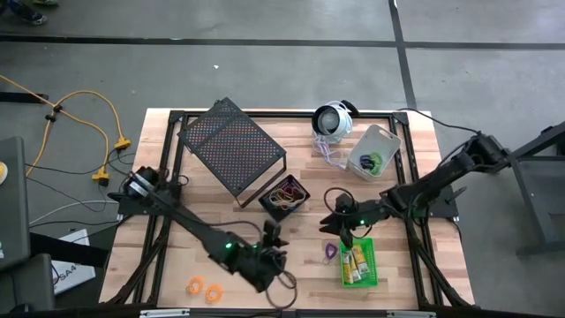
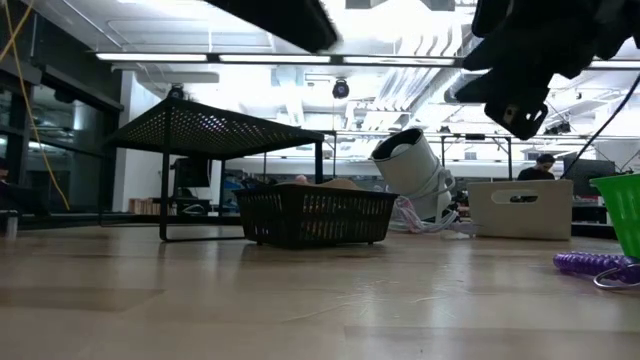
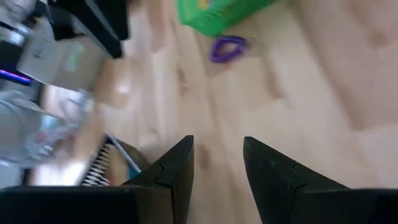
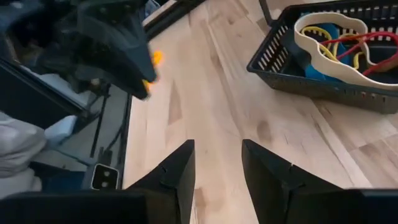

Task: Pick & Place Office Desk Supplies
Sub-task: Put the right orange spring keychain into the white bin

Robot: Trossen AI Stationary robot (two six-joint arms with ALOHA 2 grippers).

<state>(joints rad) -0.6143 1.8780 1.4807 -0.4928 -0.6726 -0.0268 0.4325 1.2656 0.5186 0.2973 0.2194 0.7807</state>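
Observation:
My left gripper [image 1: 275, 240] [image 3: 217, 149] hovers open over bare wood near the table's front middle, nothing between its fingers. Ahead of it lie a purple elastic loop [image 1: 330, 252] [image 3: 227, 48] and a green bin [image 1: 357, 262] [image 3: 217, 12] holding yellow pieces. My right gripper [image 1: 335, 223] [image 4: 217, 152] is open and empty too, above the table between the green bin and a black bin [image 1: 284, 194] [image 4: 336, 56] filled with coloured loops. Two orange loops [image 1: 205, 289] lie at the near left. A grey bin [image 1: 372, 152] at the far right holds a green loop.
A large black mesh rack [image 1: 234, 146] stands at the far left, a round white-and-black device [image 1: 333, 119] with a cord to the left of the grey bin. A thin cord loop [image 1: 340, 199] lies by the right gripper. The two arms reach toward each other near the table's middle.

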